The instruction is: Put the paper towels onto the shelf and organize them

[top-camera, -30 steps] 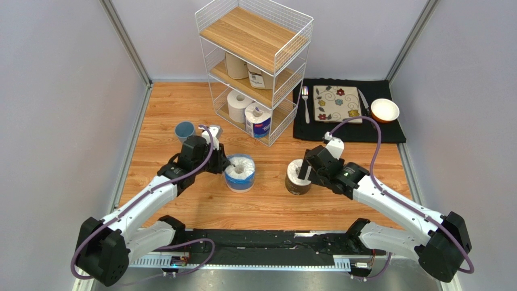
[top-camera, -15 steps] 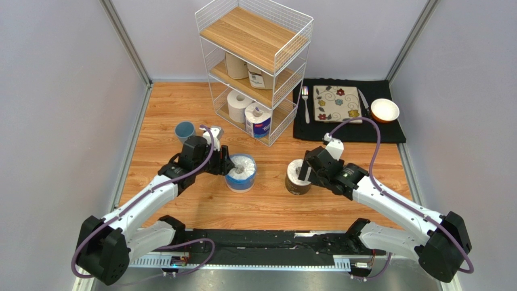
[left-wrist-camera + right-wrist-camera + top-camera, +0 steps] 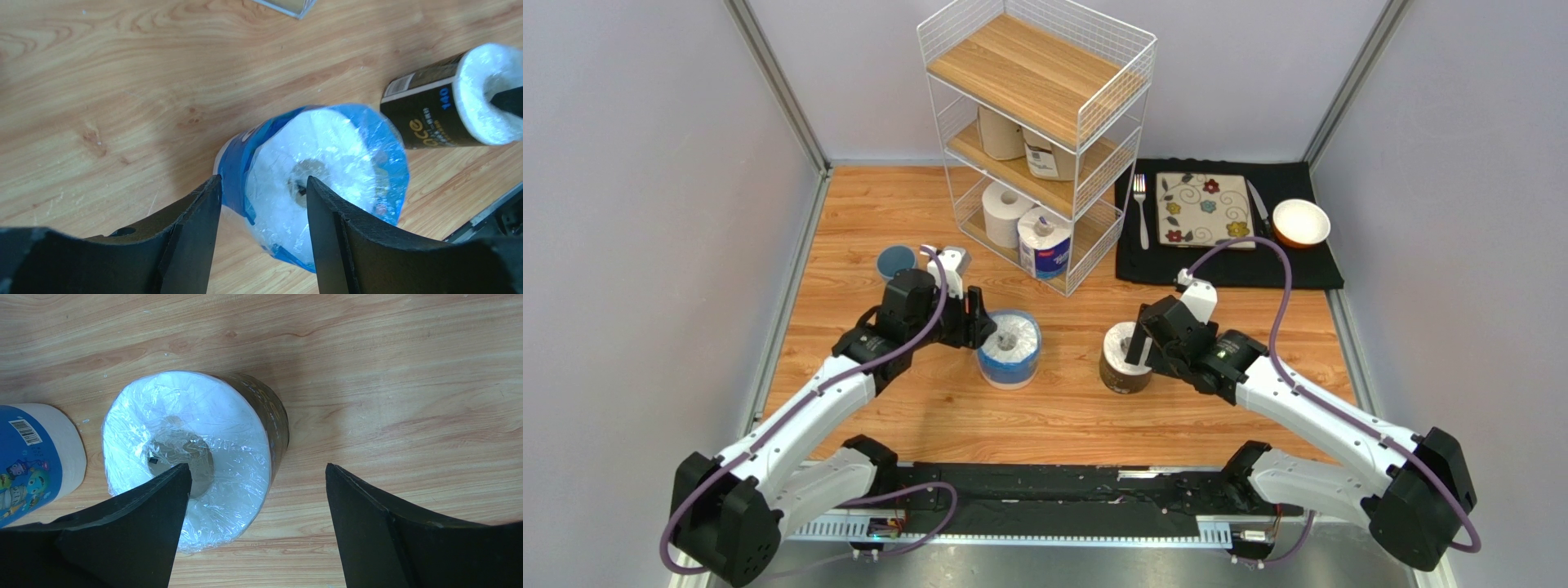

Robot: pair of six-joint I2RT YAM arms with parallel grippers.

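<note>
Blue-wrapped roll (image 3: 331, 159) stands upright under left claw (image 3: 263, 184), jaws apart (one finger over its core); right claw (image 3: 258, 471) spread over dark roll (image 3: 184, 429).

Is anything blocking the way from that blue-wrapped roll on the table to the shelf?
Nothing visible does. The table between the blue-wrapped roll and the shelf is bare; the blue cup sits off to the left.
</note>
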